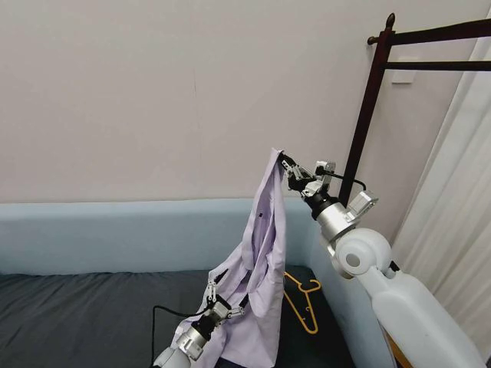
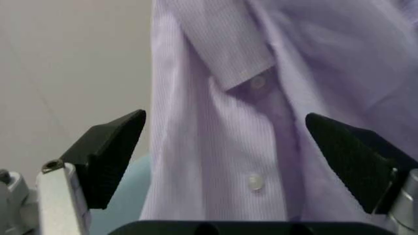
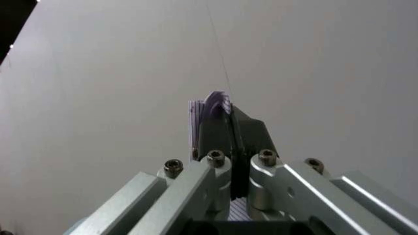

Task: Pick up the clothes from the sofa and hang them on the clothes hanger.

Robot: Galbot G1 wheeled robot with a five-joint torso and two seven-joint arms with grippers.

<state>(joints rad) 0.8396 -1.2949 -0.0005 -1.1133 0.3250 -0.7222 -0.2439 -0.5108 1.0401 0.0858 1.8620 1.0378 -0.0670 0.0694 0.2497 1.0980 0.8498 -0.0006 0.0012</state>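
Observation:
A lilac striped shirt [image 1: 261, 268] hangs in the air above the sofa, held up by its top corner. My right gripper [image 1: 285, 165] is shut on that corner, and a bit of the fabric [image 3: 207, 108] sticks out past its fingertips [image 3: 225, 134]. Low down, my left gripper [image 1: 222, 295] is open, its black fingers [image 2: 107, 156] spread wide just in front of the shirt's button placket [image 2: 255, 142]. A yellow clothes hanger [image 1: 301, 300] lies on the sofa seat behind the shirt. The dark wooden clothes rack [image 1: 376, 84] stands at the right, beyond my right arm.
The sofa has a dark grey seat [image 1: 77, 314] and a pale blue back [image 1: 115, 234]. A plain wall rises behind it. A white curtain [image 1: 460, 199] hangs at the far right beside the rack.

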